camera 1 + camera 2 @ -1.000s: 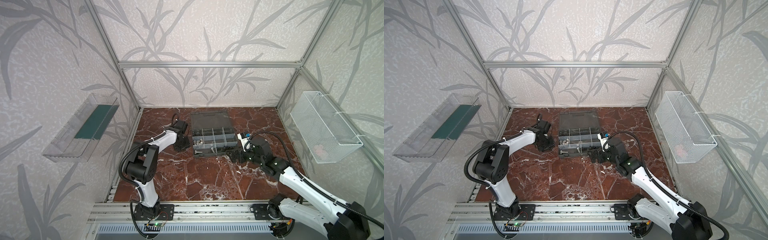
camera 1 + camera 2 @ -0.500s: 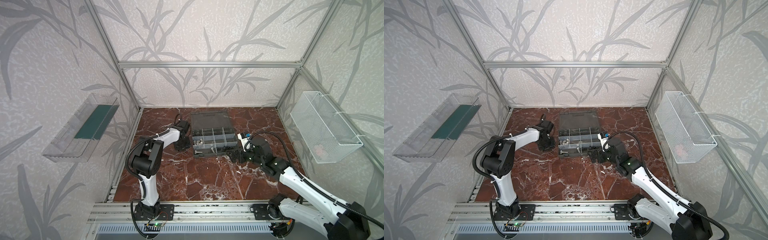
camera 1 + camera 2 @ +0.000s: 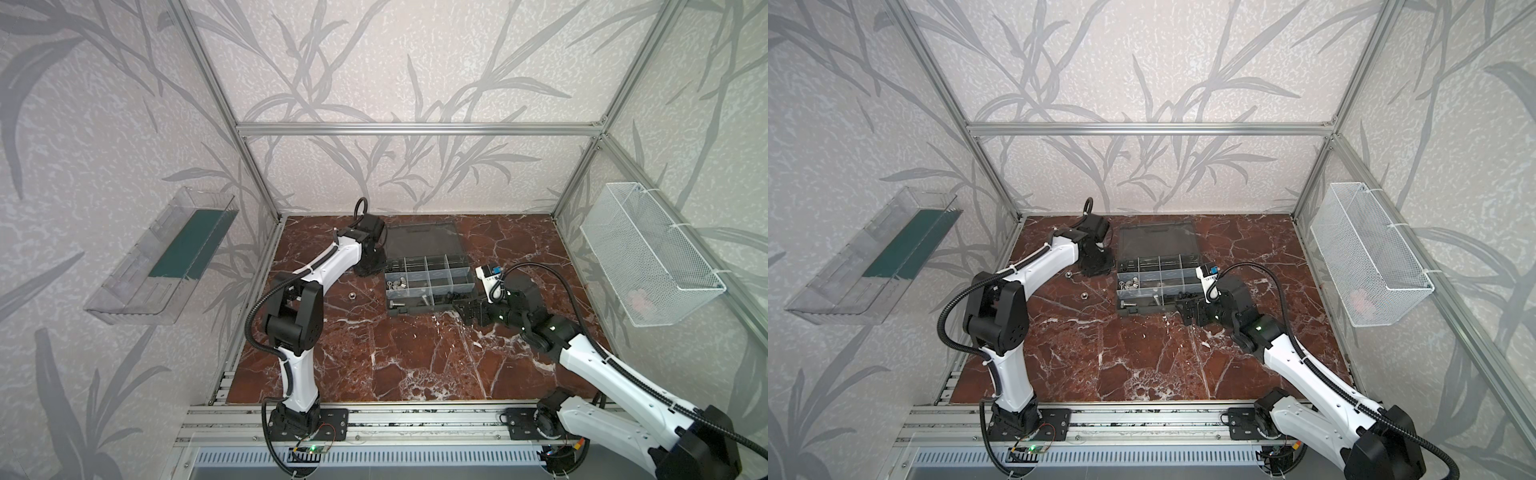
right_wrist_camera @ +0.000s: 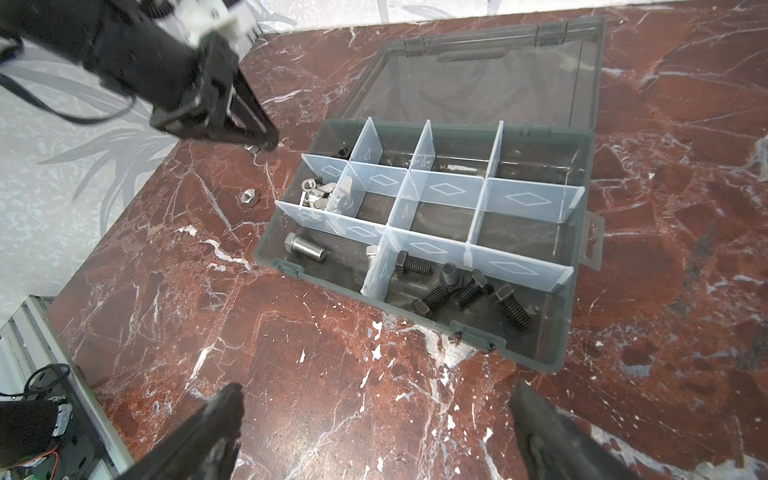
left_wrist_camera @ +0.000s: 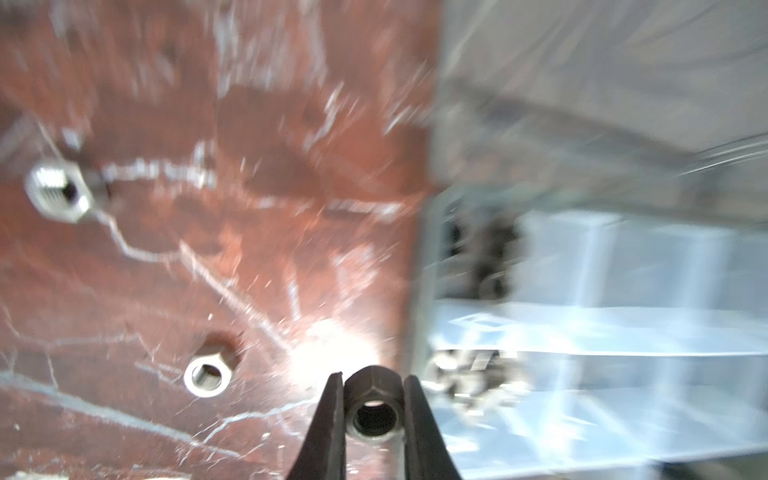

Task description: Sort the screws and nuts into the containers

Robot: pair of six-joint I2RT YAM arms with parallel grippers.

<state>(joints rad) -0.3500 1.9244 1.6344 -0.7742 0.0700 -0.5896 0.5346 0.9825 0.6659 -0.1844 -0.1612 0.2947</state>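
The left wrist view shows my left gripper (image 5: 373,386) shut on a black nut (image 5: 373,405), well above the marble floor beside the organizer case (image 5: 419,291). Two silver nuts (image 5: 58,191) (image 5: 206,376) lie loose on the floor nearby; one silver nut (image 3: 351,296) shows in a top view. In the right wrist view the containers (image 4: 536,357) hold black screws (image 4: 465,286), a silver screw (image 4: 305,247), silver nuts (image 4: 318,193) and one black nut (image 4: 343,151). My right gripper (image 4: 374,395) is open and holds nothing, high in front of the case's right corner (image 3: 463,311).
The case's flat lid (image 4: 478,83) lies open behind the compartments. A clear wall tray (image 3: 162,257) hangs on the left wall and a white wire basket (image 3: 648,253) on the right wall. Aluminium rails (image 3: 415,419) run along the front edge.
My left gripper's jaws have closed on the black nut left of the case, and the left arm's elbow has swung toward the middle. The right arm has stayed put.
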